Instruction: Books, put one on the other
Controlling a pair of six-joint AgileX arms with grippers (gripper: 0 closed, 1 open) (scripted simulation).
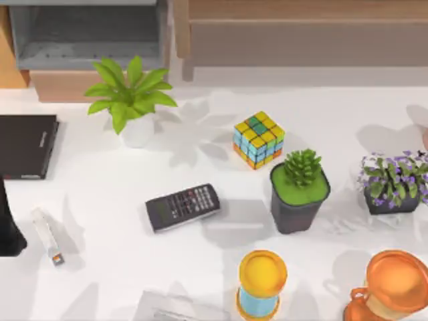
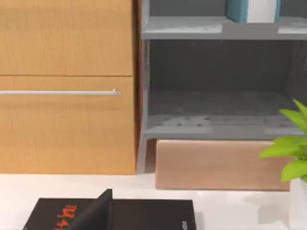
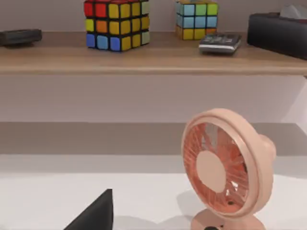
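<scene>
The black book (image 1: 27, 146) lies flat at the table's left edge, and in the left wrist view the same black book (image 2: 144, 215) shows red lettering on its cover. The teal-blue book (image 2: 238, 9) stands on an upper board of the grey shelf unit (image 2: 216, 28) behind the table. My left arm (image 1: 8, 227) is at the left edge, just in front of the black book. A dark part of my left gripper (image 2: 98, 213) sits low over the black cover. A dark part of my right gripper (image 3: 96, 214) hangs above bare table near a pink fan (image 3: 225, 167).
A dark grey calculator (image 1: 182, 206) lies mid-table, with a colour cube (image 1: 259, 139) behind it. Potted plants (image 1: 132, 100) (image 1: 299, 190) (image 1: 393, 184), a yellow hourglass (image 1: 261, 284), an orange vessel (image 1: 394, 287) and a small white stapler (image 1: 48, 235) are scattered around.
</scene>
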